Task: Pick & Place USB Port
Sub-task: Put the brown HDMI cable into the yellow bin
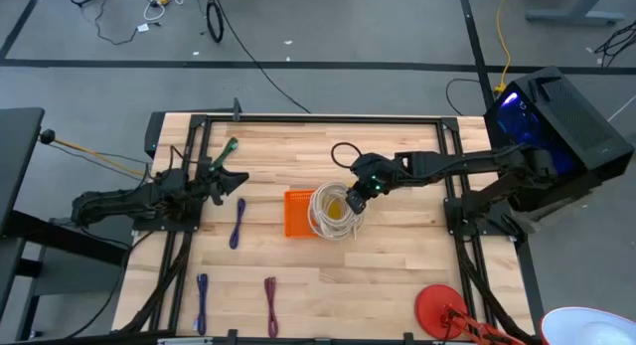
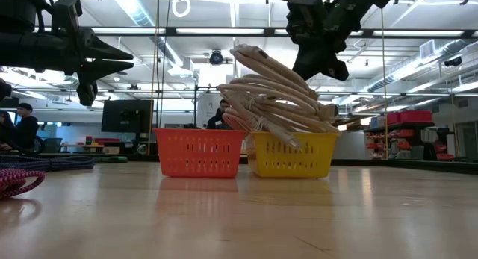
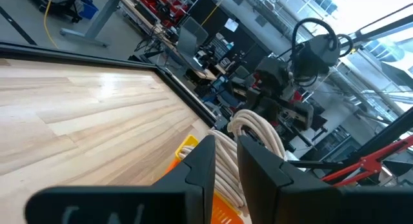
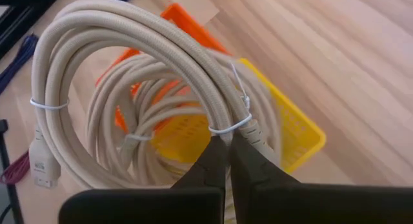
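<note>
A coil of beige cable [image 1: 333, 211] is piled on a yellow basket [image 2: 293, 156], which stands beside an orange basket [image 1: 296, 214] at the table's middle. My right gripper [image 1: 360, 191] is over the pile, shut on the top coil [image 4: 129, 30]. The coil leans up out of the yellow basket [image 4: 290, 127], and one plug [image 4: 44, 164] hangs at its side. My left gripper [image 1: 231, 178] waits in the air over the table's left part, narrowly open and holding nothing. My right gripper pinches the beige coil at its white tie [image 4: 230, 126], slanting down from the table's right side. The fingers [image 4: 216, 161] cover the exact place of contact. The coil stays tilted, its lower loops [image 2: 284, 125] resting on the yellow basket.
Purple cables lie on the left half: one [image 1: 238, 224] next to the orange basket and two [image 1: 202, 295] [image 1: 271, 300] near the near edge. A red object [image 1: 437, 307] sits at the near right corner. Bare wood spreads between the baskets and the near edge.
</note>
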